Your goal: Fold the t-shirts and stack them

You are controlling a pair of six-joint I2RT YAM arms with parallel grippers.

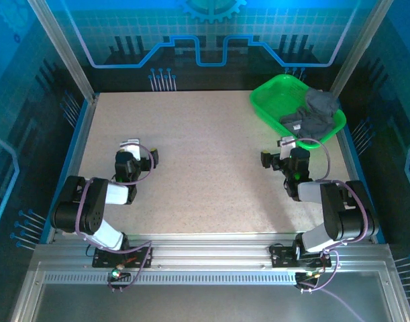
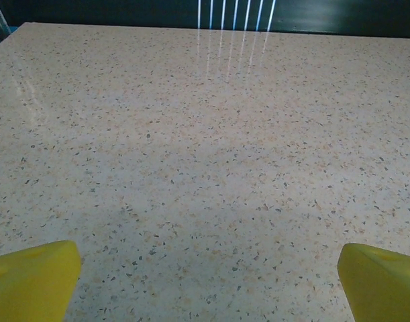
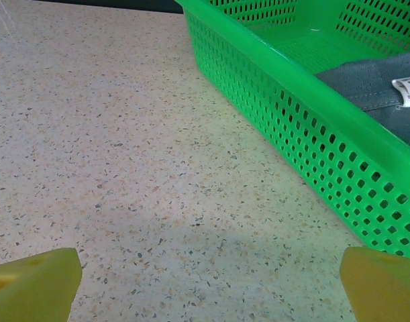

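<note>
Speckled table point(image 1: 205, 168), two wide-open grippers, grey t-shirts point(image 1: 315, 111) heaped in a green tray point(image 1: 268, 94).
From above, both arms sit folded low near the table's front edge. The left gripper point(image 1: 139, 149) and right gripper point(image 1: 278, 151) have their jaws spread wide and hold nothing. The left wrist camera shows its yellow fingertips point(image 2: 30, 282) far apart over bare table. The right wrist camera adds detail the overhead view lacks: the tray's perforated wall just ahead on the right, and a white label point(image 3: 407, 90) on the dark cloth inside. From overhead, the crumpled t-shirts lie in the tray at the far right corner.
</note>
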